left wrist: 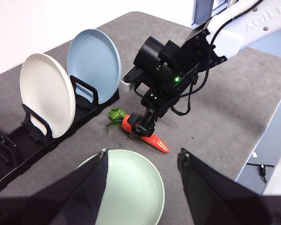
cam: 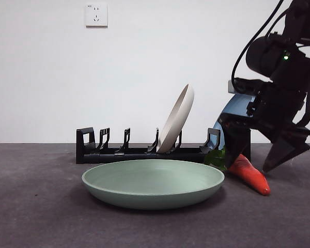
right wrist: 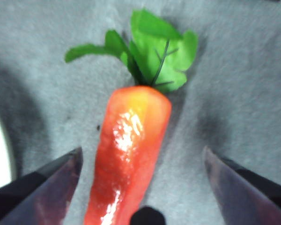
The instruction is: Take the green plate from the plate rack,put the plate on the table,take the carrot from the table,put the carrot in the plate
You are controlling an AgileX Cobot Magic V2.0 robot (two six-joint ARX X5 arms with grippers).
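Straddling the carrot (right wrist: pixel 129 154) with jaws spread wide, the right gripper (cam: pixel 258 163) should pinch its glossy, likely light, slippery thick middle.

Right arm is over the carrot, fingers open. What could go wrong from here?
1. The glossy, tapered orange toy carrot lies on the dark grey table between the right gripper's open fingers; it may squirt out as they close.
2. The pale sage green round plate sits close by; a swing could knock its rim.
3. The black plastic plate rack stands just behind, an arm collision hazard.
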